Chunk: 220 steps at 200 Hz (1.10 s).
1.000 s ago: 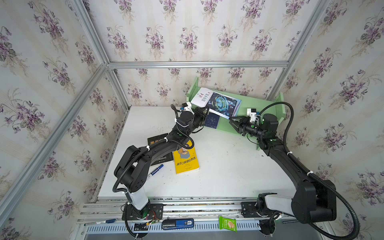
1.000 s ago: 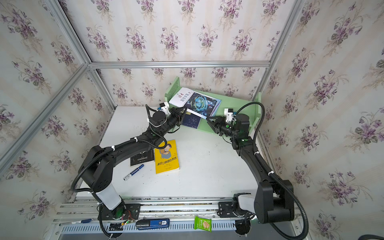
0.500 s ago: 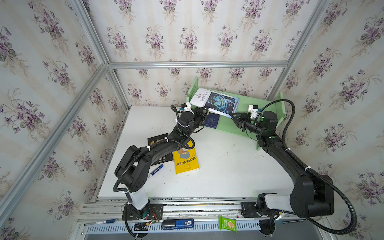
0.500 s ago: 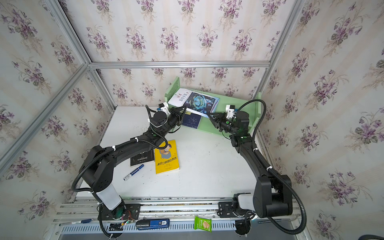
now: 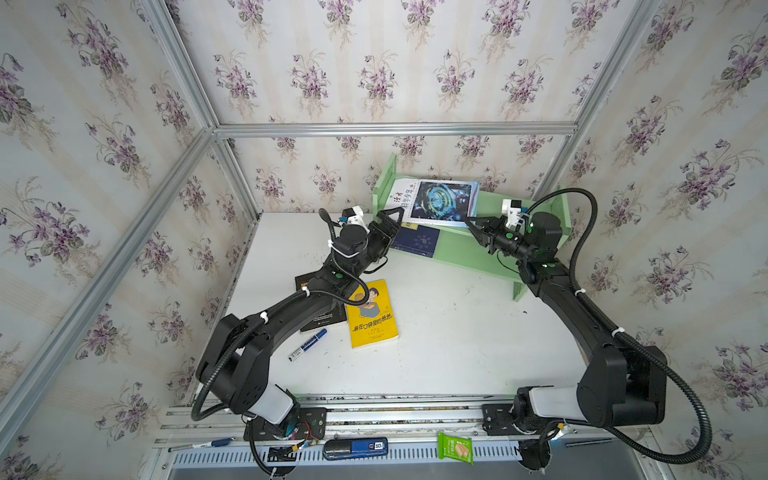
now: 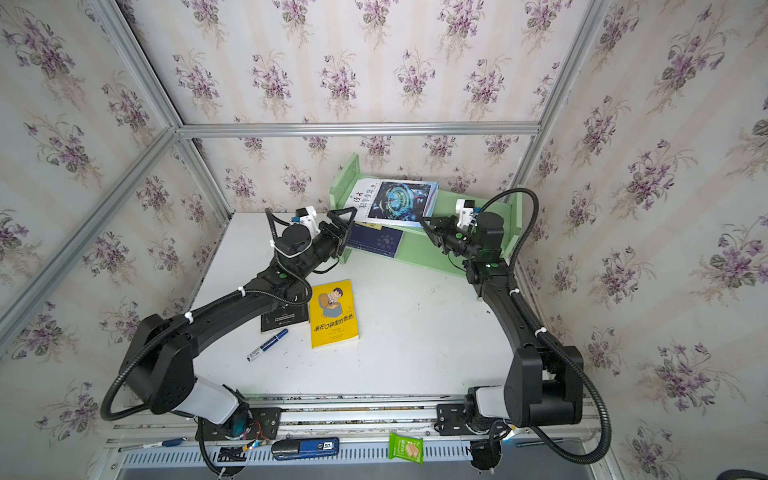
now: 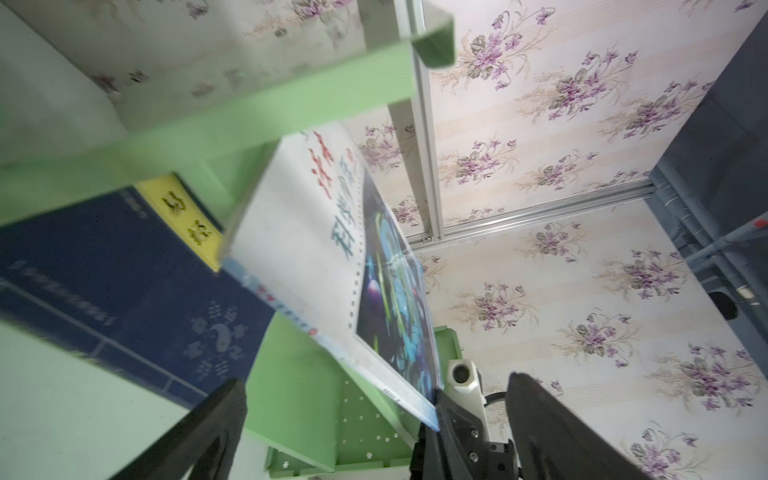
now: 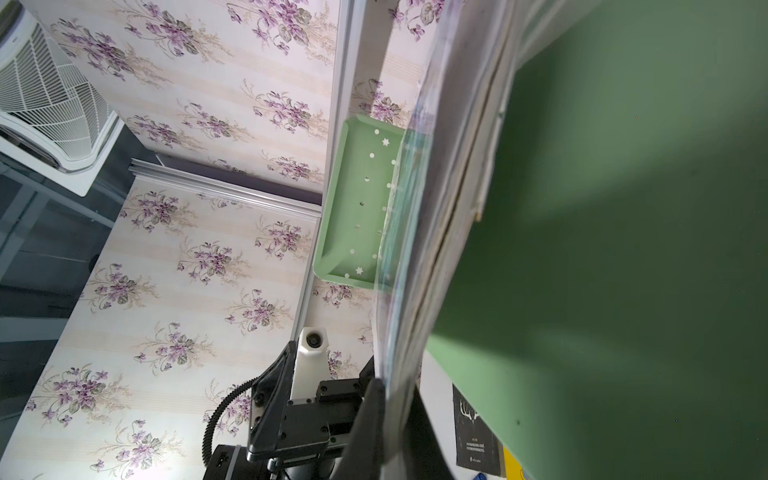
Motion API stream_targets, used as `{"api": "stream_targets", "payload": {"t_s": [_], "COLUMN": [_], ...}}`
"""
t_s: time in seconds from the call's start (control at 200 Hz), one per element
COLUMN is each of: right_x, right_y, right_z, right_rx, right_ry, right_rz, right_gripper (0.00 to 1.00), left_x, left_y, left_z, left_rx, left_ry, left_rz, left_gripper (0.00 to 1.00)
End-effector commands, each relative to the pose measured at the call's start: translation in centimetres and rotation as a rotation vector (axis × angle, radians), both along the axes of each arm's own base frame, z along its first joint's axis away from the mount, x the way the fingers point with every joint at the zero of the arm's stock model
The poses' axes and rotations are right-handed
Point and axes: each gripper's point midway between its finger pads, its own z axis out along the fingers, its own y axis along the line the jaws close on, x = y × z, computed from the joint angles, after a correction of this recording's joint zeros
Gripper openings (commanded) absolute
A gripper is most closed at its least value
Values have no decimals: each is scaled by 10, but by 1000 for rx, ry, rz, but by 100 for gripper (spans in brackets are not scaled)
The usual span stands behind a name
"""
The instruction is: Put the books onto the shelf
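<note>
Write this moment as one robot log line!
left gripper: open | right gripper: shut on big book corner | big book: atop shelf | yellow book, black book: on table

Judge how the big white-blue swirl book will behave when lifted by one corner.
Probably floppy: the white-blue swirl book looks thin and wide, pinched at one corner by the right gripper. Its glossy cover might slip between the jaws.

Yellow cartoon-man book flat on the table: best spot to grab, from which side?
Likely the long edge facing the bare table, coming from the right in both top views. The yellow book lies flat, cover up, and the black book sits tight along its other long edge, crowding that side. No edge is raised, so a finger must wedge underneath.
</note>
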Motion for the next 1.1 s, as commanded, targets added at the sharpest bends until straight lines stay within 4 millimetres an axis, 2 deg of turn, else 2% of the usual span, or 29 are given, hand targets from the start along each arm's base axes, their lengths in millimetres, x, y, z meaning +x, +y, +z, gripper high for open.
{"api": "stream_targets", "payload": {"t_s": [0.0,0.225,0.365,0.54,0.69,0.895,1.094], "right_x": [3,9,15,19,18,16,15], "right_y": [1,-3,-2,2,2,0,-2], "right_z": [17,24,20,15,11,4,0], "right_rx": [-20,-11,6,40,36,13,-7], "right_ry": [-79,-95,-80,-68,-63,-51,-46], "right_rz": [10,-2,5,28,27,19,3], "right_gripper": [10,10,9,9,9,9,8], "left_x": [-13,-26,-24,-13,-2,17,37], "left_y": [17,56,67,55,44,34,15], "left_z": [-21,-32,-30,-13,-8,-16,-26], "left_rx": [137,206,219,280,314,307,217], "left_ry": [25,49,39,-11,-15,23,74], "left_rz": [0,69,90,3,-32,-45,-79], "left_gripper": [99,99,99,99,99,99,99]}}
